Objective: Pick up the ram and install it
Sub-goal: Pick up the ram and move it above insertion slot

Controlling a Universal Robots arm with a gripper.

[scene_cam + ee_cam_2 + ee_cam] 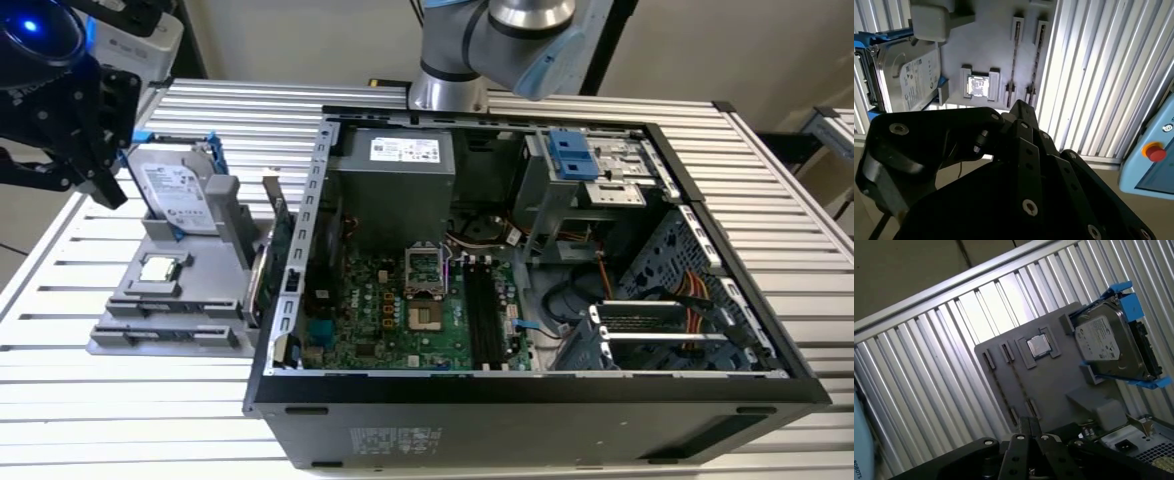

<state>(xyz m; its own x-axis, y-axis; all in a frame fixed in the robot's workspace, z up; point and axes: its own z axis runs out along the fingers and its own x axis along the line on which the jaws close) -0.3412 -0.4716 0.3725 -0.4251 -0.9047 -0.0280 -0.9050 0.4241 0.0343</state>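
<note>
Ribbed metal table [120, 410], open pc case [534, 395], gripper [1032, 428] clenched on nothing, hanging near grey parts tray [187, 300] w/ hard drive [174, 185], ram [483, 312] apparently seated in narrow tray slots, below gripper.

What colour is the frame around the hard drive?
Blue frame, clearest in the first wrist view.

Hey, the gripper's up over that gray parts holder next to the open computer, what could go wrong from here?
The gripper hangs over the gray holder, where the hard drive stands close to the narrow slots; a descent off line might knock it. The small silver chip sits in an open pocket beside those slots and could get nudged. In the computer case, cables lie near the board and might snag.
</note>
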